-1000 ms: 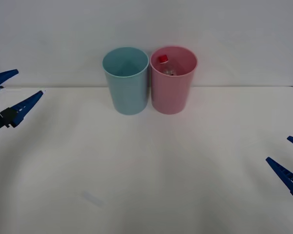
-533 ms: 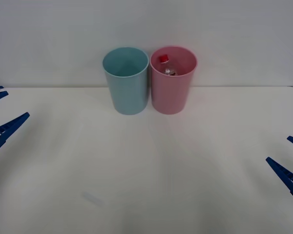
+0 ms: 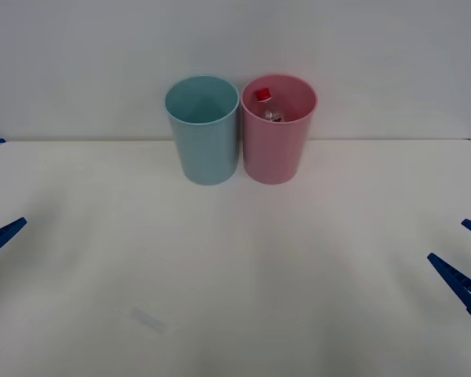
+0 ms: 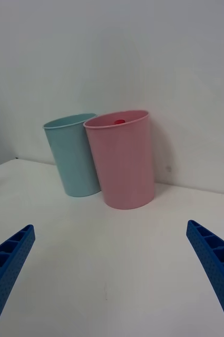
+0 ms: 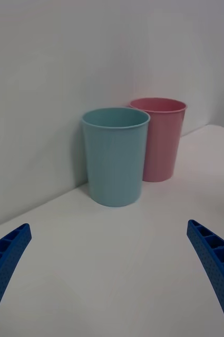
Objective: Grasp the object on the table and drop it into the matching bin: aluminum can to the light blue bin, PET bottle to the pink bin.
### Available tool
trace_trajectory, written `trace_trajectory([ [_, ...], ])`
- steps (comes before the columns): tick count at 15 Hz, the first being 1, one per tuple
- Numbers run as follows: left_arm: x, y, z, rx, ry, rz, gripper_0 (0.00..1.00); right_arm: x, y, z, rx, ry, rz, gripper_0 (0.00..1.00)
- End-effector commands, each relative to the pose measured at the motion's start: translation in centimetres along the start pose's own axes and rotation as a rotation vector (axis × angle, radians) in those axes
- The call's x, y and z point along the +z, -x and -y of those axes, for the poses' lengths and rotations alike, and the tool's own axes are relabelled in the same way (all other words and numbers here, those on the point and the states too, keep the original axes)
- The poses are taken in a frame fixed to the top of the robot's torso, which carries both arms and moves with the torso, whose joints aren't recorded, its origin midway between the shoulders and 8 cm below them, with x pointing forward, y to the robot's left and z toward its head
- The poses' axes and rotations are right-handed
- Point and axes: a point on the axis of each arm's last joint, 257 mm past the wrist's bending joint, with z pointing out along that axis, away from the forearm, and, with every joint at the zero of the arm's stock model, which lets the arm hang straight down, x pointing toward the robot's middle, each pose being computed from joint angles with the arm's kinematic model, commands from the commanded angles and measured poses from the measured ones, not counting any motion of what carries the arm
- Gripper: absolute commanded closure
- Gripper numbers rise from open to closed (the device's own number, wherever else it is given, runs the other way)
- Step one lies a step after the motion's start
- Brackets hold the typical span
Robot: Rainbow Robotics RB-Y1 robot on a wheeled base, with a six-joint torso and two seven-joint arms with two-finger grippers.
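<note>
Nearest the camera, both grippers hover well above the outer edges of the white table (image 3: 235, 298), each with its blue ribbed fingers spread wide and holding nothing. The left gripper (image 5: 112, 274) is at the table's left edge, the right gripper (image 4: 112, 274) at the right edge; this wide, clear-of-centre posture reads as a parked stance, keeping both arms well apart from the bins. A faint pale mark (image 3: 147, 319) lies on the near tabletop; what it is cannot be told.

Farther back, against the wall, the light blue bin (image 3: 203, 130) and the pink bin (image 3: 278, 129) stand upright, side by side and touching or nearly so. The PET bottle (image 3: 267, 106) is inside the pink bin, its red cap (image 3: 262, 95) showing just below the rim. Judged from this, the bottle is in its matching bin and the sorting appears complete.
</note>
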Motion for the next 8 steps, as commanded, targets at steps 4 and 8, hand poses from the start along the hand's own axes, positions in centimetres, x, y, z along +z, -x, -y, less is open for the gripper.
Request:
trace_trajectory([
  [4,-1.25,-0.69,0.45,-0.027,0.000,-0.015,0.00,0.00,0.00,0.00,0.000,0.000,0.000,0.00],
  [8,-1.19,-0.87,0.58,-0.033,0.000,-0.017,0.00,0.00,0.00,0.00,0.000,0.000,0.000,0.00],
])
